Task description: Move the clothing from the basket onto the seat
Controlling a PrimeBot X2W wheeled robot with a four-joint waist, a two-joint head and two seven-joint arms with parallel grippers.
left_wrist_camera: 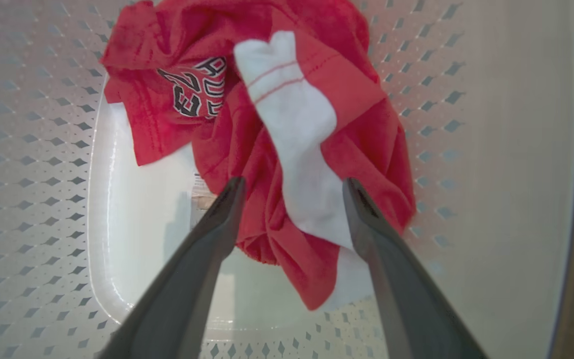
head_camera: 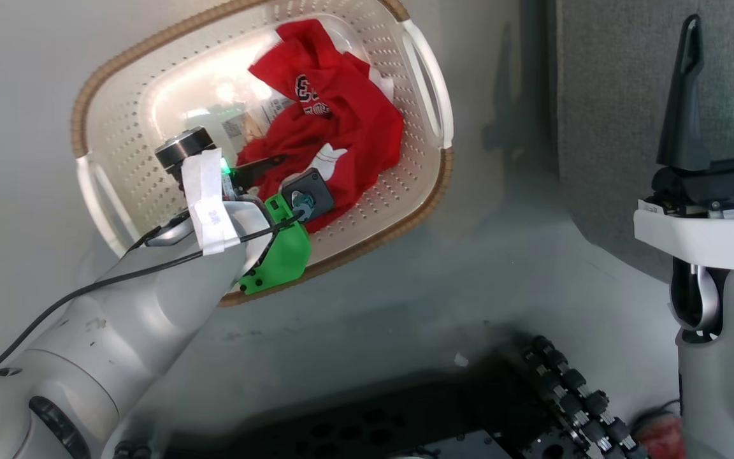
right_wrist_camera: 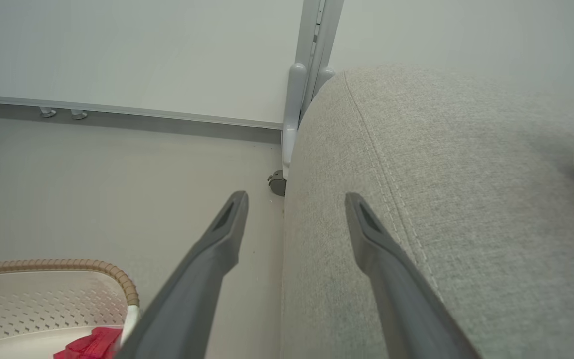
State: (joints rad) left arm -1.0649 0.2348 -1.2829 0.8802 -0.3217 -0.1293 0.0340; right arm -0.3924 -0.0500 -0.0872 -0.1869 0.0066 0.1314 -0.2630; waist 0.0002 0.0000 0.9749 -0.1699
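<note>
The red clothing (head_camera: 341,121) (left_wrist_camera: 247,144) is lying bunched up inside the basket (head_camera: 107,86), against the side nearest the seat (head_camera: 609,95). Whether it is one piece or two cannot be told from the heap. A white patch with thin red stitch lines (left_wrist_camera: 297,124) is shown clearly in the left wrist view, and black and white letters (left_wrist_camera: 200,92) are seen beside it, but they are folded and cannot be read. From the head, the same letters are small and blurred.

The left gripper (left_wrist_camera: 292,187) is reached down into the basket. Its fingers are held apart, with the red and white cloth lying between the tips. Whether the cloth is touched cannot be told. In the head view most of this gripper is hidden behind the wrist and the black camera box. A sticker (left_wrist_camera: 200,195) on the basket floor is mostly covered by cloth.

The right gripper (right_wrist_camera: 294,197) is held apart too, with nothing between its fingers, above the rounded edge of the grey seat (right_wrist_camera: 441,199). A stitched seam is shown there. A corner of the basket (right_wrist_camera: 43,299) and a scrap of red are cut off at the bottom left.
</note>
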